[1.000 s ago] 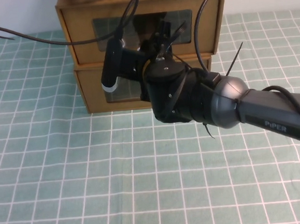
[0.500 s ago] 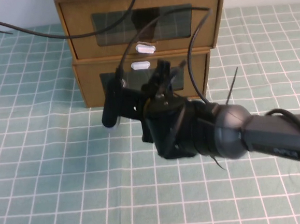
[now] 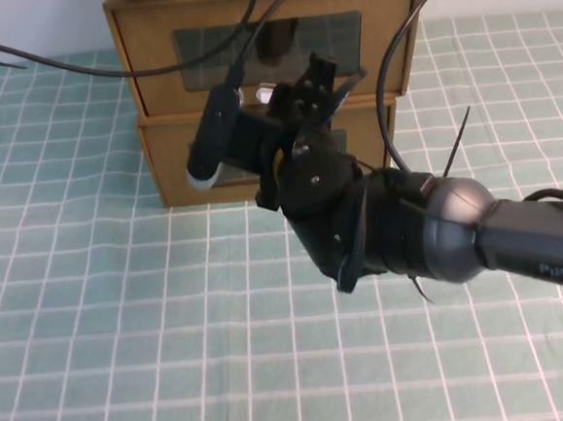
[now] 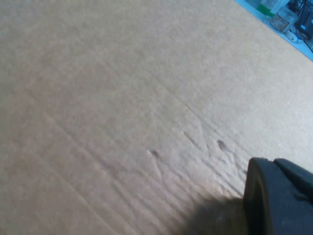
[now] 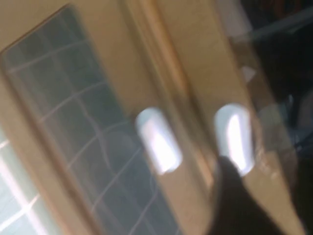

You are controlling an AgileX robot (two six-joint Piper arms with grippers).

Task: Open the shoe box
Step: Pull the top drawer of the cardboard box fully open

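Two brown cardboard shoe boxes with dark windows are stacked at the back; both the upper box point(image 3: 151, 45) and the lower box point(image 3: 171, 166) look shut. My right gripper point(image 3: 315, 79) is up against the front of the upper box, near its bottom edge, and covers most of a white handle point(image 3: 266, 95). The right wrist view is blurred: it shows the lower box's handle point(image 5: 157, 139), the upper box's handle point(image 5: 234, 137) and my right gripper point(image 5: 234, 196) just under the latter. My left gripper point(image 4: 279, 196) lies close over bare cardboard point(image 4: 122, 98).
A green checked cloth point(image 3: 125, 330) covers the table in front of the boxes. Black cables point(image 3: 56, 67) run across the boxes' left side. The right arm point(image 3: 430, 238) reaches in from the right across the middle of the table.
The right gripper dipped down to the lower box's front and drew back, then rose again to the upper box. Both boxes look unmoved and shut.
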